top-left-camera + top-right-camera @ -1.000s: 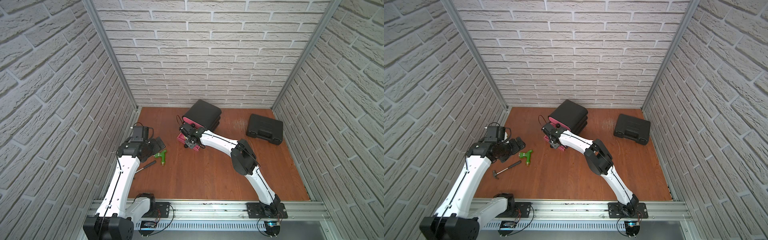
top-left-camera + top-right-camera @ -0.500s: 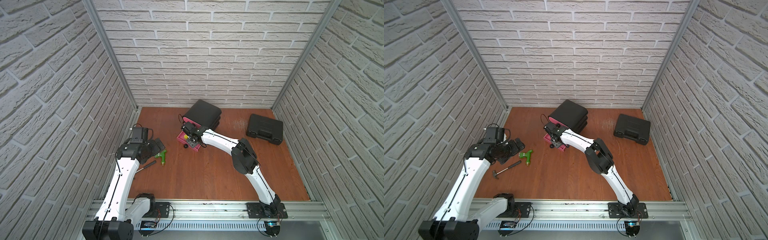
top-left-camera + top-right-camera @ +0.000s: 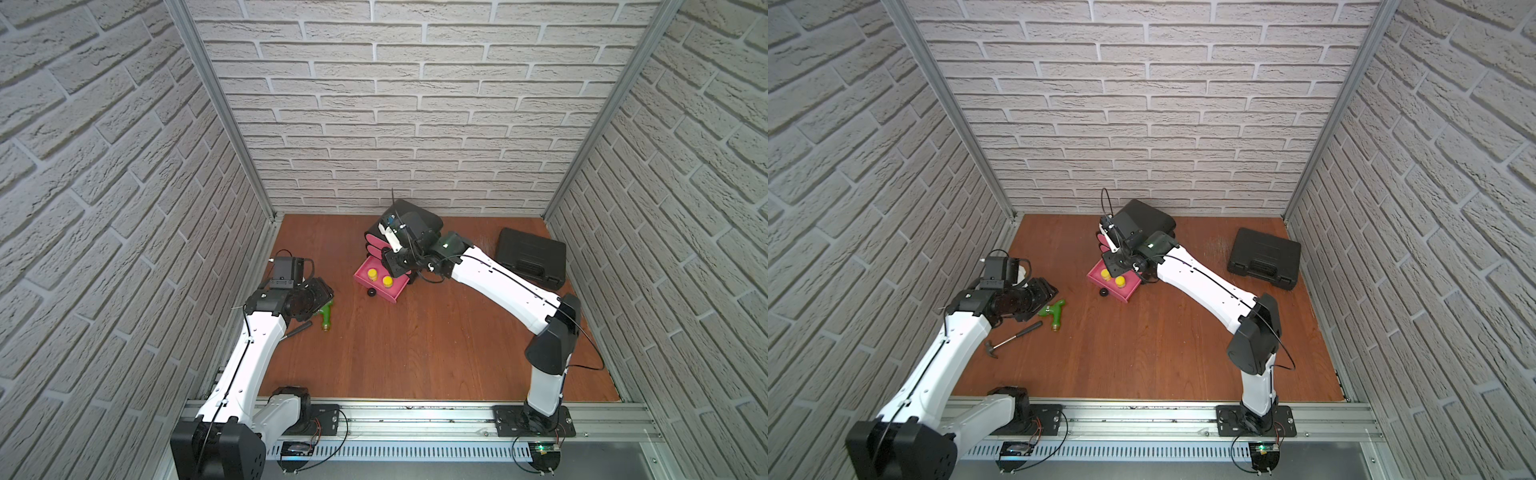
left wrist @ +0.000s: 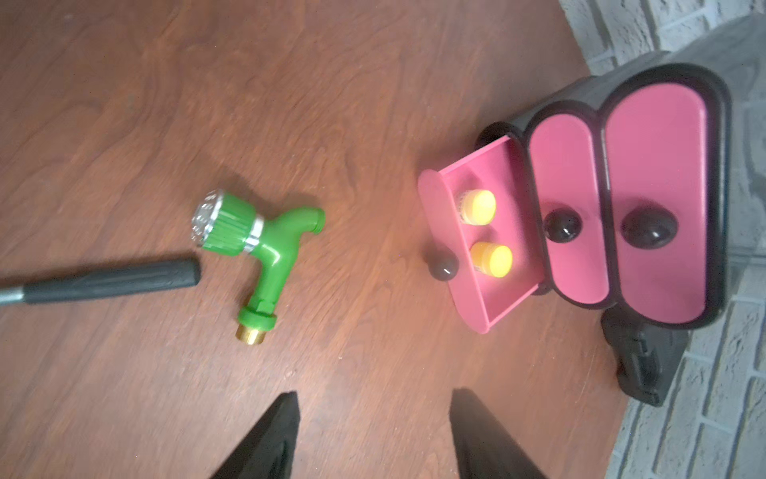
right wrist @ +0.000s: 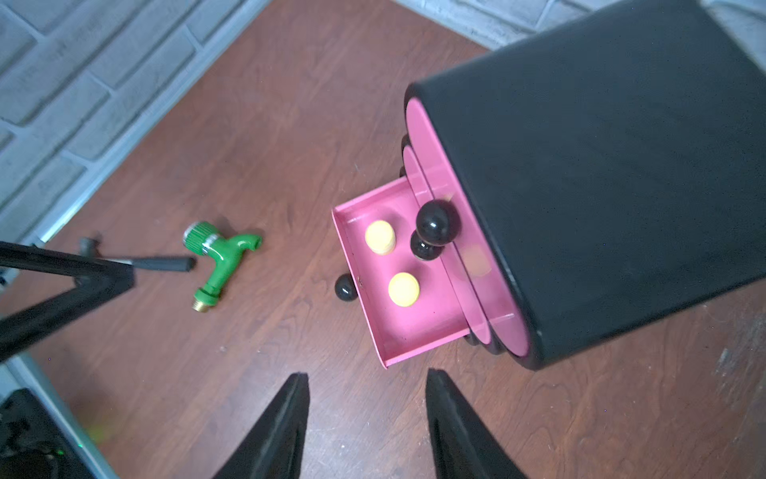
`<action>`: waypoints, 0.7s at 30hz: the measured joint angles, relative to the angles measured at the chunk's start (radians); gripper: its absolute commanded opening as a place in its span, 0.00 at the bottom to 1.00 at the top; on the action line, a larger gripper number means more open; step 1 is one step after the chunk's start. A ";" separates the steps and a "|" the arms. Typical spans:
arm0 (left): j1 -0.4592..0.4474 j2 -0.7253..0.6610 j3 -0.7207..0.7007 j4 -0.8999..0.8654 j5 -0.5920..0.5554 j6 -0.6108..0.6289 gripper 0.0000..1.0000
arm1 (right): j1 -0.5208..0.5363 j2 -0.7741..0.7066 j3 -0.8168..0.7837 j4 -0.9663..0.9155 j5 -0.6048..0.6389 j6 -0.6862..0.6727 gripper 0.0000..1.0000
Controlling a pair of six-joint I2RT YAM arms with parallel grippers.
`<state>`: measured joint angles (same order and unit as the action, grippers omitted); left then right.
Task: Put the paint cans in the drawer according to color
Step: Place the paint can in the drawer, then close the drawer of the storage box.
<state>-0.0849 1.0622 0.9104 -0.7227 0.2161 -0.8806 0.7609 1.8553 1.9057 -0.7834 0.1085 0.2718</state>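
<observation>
Nearest us, the left gripper (image 4: 373,398) hangs with fingers spread and empty beside a hammer (image 3: 1013,338) and a green garden tap (image 4: 257,244). Beyond, the right gripper (image 5: 367,375), also spread and empty, hovers over the bottom drawer (image 5: 418,327) of the black cabinet (image 5: 601,166), pulled out so its two yellow paint cans (image 5: 379,236) sit together by colour. The upper drawers (image 4: 572,174) are shut, and we see no other cans

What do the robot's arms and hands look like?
The left arm and right arm are white tubes with black joints, black bases on a metal rail, and a thin black cable along each. A green light glows near the right wrist. The left hand and right hand have black, pointed fingers.
</observation>
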 measured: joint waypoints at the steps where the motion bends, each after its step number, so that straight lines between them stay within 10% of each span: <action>1: -0.015 0.014 -0.001 0.023 0.000 -0.013 0.49 | -0.010 -0.016 -0.007 0.008 0.003 0.010 0.51; 21: -0.128 0.430 0.040 0.329 -0.048 -0.287 0.19 | -0.149 0.349 0.342 0.031 0.077 0.050 0.46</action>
<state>-0.2131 1.4918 0.9504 -0.3935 0.1684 -1.1679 0.6117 2.2047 2.2475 -0.7521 0.1860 0.3222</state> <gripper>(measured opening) 0.204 0.458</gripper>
